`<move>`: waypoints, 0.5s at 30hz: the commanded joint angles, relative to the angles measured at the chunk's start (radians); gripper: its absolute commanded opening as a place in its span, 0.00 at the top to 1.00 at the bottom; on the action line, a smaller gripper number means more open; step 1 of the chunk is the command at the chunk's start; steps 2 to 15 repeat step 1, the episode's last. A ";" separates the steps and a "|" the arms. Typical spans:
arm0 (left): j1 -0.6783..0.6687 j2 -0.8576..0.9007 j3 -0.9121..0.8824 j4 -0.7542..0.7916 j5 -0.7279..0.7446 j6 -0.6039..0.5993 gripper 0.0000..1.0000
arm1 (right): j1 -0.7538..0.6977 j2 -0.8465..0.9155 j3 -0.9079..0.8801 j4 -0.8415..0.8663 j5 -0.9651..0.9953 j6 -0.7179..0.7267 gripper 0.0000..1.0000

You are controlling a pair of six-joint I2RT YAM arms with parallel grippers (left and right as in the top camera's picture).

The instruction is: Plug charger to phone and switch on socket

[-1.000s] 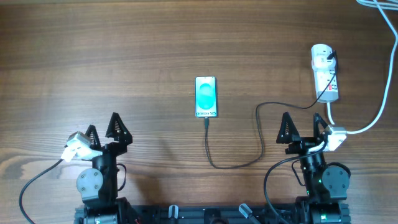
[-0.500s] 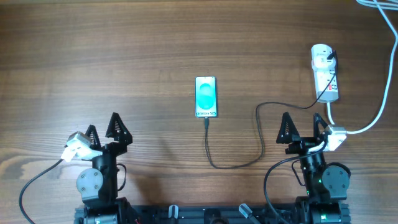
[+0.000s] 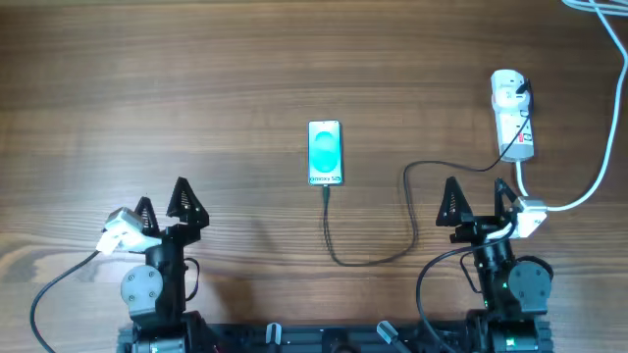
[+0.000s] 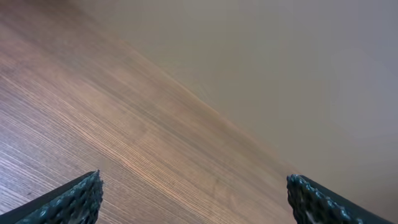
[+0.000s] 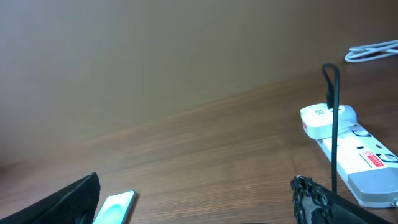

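1. The phone (image 3: 326, 153) lies flat at the centre of the tabletop (image 3: 196, 78), its screen lit teal.
2. The black charger cable (image 3: 326, 216) meets the phone's lower end, loops toward the lower right, then climbs to the white socket strip (image 3: 512, 126) in the upper right.
3. The left jaws, lower left, stand spread and empty.
4. The right jaws, lower right, are spread too, gripping nothing, just below the socket strip.
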 commanded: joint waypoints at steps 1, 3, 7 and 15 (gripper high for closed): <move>-0.005 -0.011 -0.006 0.002 -0.017 -0.002 0.00 | 0.005 -0.014 -0.001 0.003 -0.015 -0.012 0.00; -0.005 -0.011 -0.006 0.002 -0.017 -0.002 0.00 | 0.005 -0.014 -0.001 0.003 -0.015 -0.012 0.00; -0.005 -0.011 -0.006 0.002 -0.017 -0.002 0.00 | 0.005 -0.014 -0.001 0.003 -0.015 -0.012 0.00; -0.005 -0.011 -0.006 0.002 -0.017 -0.002 0.00 | 0.005 -0.014 -0.001 0.003 -0.015 -0.012 0.00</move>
